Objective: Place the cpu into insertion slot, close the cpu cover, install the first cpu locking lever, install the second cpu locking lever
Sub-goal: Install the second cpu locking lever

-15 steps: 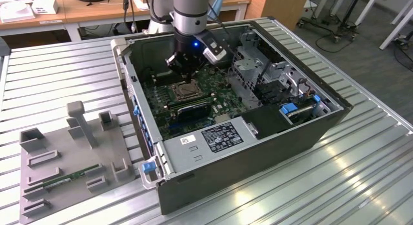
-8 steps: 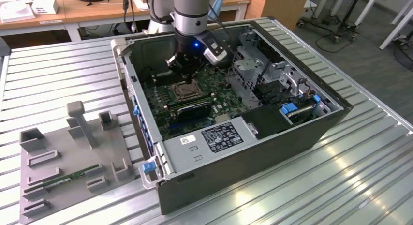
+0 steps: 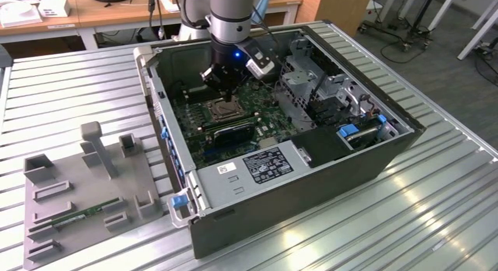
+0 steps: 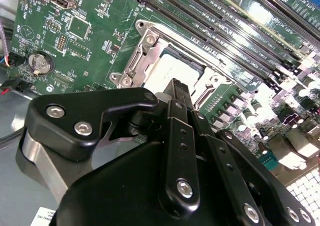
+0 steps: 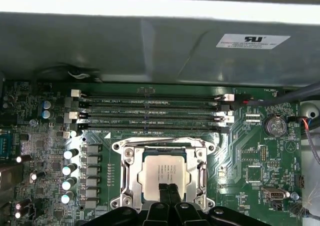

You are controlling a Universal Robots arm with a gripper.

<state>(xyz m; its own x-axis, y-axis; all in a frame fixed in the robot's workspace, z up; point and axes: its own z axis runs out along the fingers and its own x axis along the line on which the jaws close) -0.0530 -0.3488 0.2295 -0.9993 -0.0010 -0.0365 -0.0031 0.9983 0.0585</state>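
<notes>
The gripper (image 5: 168,188) is hovering just above the cpu (image 5: 162,172), its fingertips (image 4: 181,87) pressed together and grasping nothing. The cpu is lying flat in the insertion slot (image 5: 140,162), with the cpu cover (image 5: 131,168) lying closed around it on the green motherboard (image 3: 204,115) inside the open computer case (image 3: 311,183).

white labels on the power supply (image 3: 265,164) and case wall (image 5: 252,40), print unreadable
</notes>
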